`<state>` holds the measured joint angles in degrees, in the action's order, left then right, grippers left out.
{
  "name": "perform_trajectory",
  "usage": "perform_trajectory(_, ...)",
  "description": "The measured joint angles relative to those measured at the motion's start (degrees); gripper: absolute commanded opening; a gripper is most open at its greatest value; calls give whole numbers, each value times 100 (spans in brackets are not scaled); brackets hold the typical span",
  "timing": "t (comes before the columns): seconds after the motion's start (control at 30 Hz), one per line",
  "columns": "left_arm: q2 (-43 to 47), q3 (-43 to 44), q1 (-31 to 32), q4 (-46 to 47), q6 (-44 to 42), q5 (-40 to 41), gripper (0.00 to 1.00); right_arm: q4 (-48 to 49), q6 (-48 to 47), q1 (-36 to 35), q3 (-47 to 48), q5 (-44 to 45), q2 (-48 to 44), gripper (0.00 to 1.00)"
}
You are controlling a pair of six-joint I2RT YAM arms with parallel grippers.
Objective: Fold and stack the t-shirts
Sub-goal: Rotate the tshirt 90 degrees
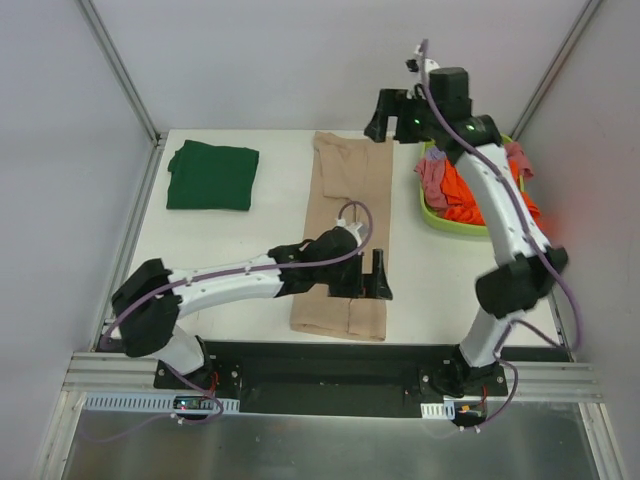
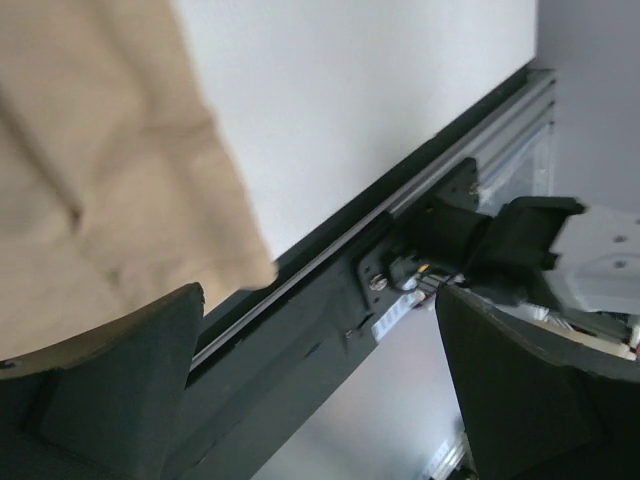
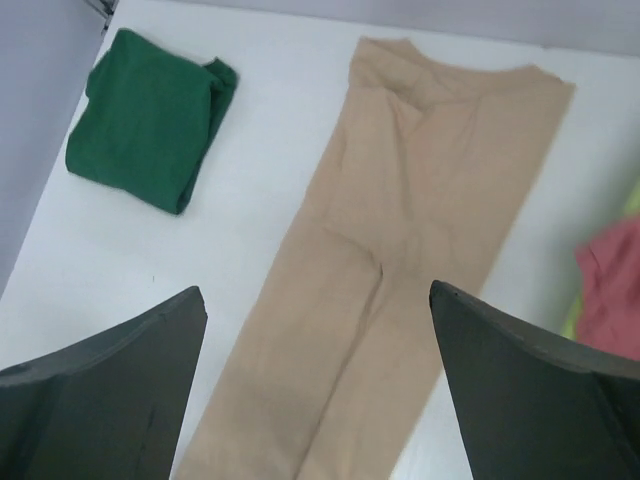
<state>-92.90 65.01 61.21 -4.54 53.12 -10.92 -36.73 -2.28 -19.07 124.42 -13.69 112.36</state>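
Beige t-shirt (image 1: 352,175), folded into a long strip, mid-desk (image 1: 270,170). Dark green t-shirt (image 1: 212,177), folded, far left. Left hand (image 2: 315,300) spread, empty, at the beige shirt's near edge. Right hand (image 3: 318,295) spread, empty, raised.

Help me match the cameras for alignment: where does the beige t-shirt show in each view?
Top external: beige t-shirt lies centre, a long strip.
Left wrist: upper left corner.
Right wrist: centre, running top to bottom.
Shared landmark: the white table under it.

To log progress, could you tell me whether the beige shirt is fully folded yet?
Partly folded: the beige shirt lies as a long narrow strip, unlike the compact dark green shirt.
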Motion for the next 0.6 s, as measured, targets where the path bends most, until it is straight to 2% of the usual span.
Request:
perform_trajectory(0.17, 1384, -1379, -57, -468, -127, 636, 99, 264, -28, -31, -3115, 450, -3130, 96)
perform_trajectory(0.3, 2201, -2135, -57, -1180, -105, 1272, 99, 402, 234, -400, -5740, 754, -4854, 96)
perform_trajectory(0.4, 2817, -2586, -125, -1609, -46, 1687, 99, 308, 533, -1134, -7309, 761, -5694, 98)
perform_trajectory(0.5, 3165, -2859, -361, -1816, 7, 1812, 99, 356, 898, -1733, -8260, 678, -6238, 99)
perform_trajectory(0.6, 3119, -2983, -527, -1891, 48, 1810, 98, 468, 1360, -2312, -8924, 632, -6564, 99)
